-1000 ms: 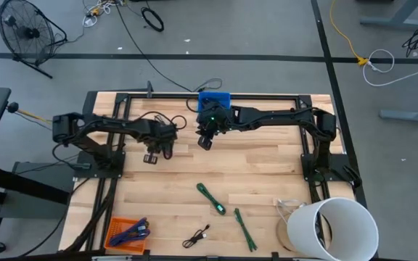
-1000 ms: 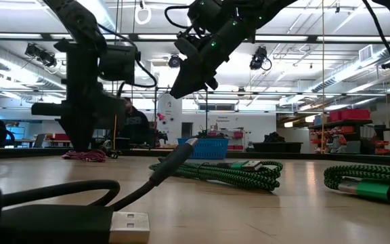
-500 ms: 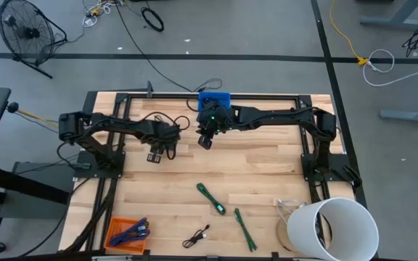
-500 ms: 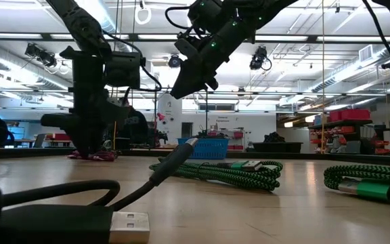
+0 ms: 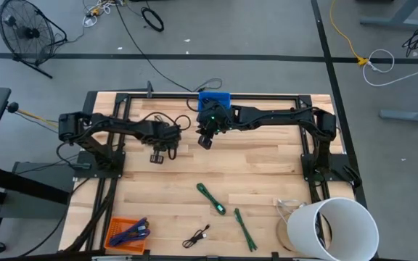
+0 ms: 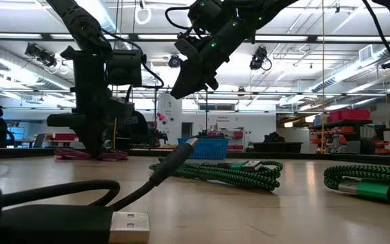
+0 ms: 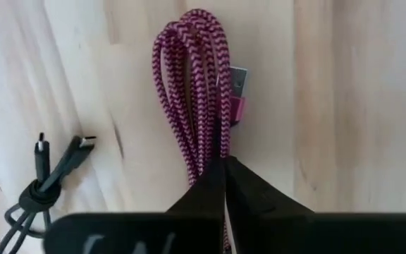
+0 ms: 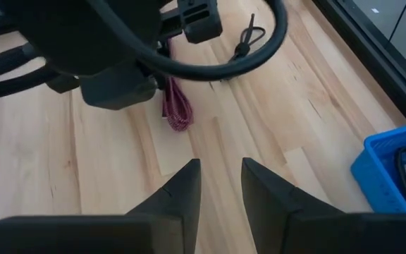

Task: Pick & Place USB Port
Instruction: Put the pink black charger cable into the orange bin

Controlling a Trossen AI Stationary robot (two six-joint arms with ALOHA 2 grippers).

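A magenta braided USB cable (image 7: 192,92), bundled in loops with a silver plug (image 7: 237,83), lies on the wood toward the table's left. My left gripper (image 7: 224,185) (image 5: 158,154) stands over it, pointing down, shut on the bundle's middle. In the low view the cable (image 6: 90,155) lies flat under the left gripper (image 6: 92,139). The right wrist view shows the cable (image 8: 177,107) below the left arm. My right gripper (image 8: 220,180) (image 5: 205,141) hovers open, high above the table's middle, in front of the blue bin (image 5: 214,99). My left gripper pinches the magenta cable's looped bundle near its middle (image 7: 217,152) between its two shut fingers, coming from above and pointing down. The fingers lie along the loops. The rest of the bundle and its plug rest on the table.
A small black cable (image 7: 48,180) lies near the magenta one. Two green cables (image 5: 210,197) (image 5: 244,228) and a black cable (image 5: 196,236) lie toward the near edge. An orange tray with cables (image 5: 128,233) sits at the near left, a white bucket (image 5: 332,228) at the near right.
My left gripper has moved a little toward the table's right and come down. The magenta cable under it, bunched up a second ago, now lies flatter and longer along the table. The right arm has kept still.
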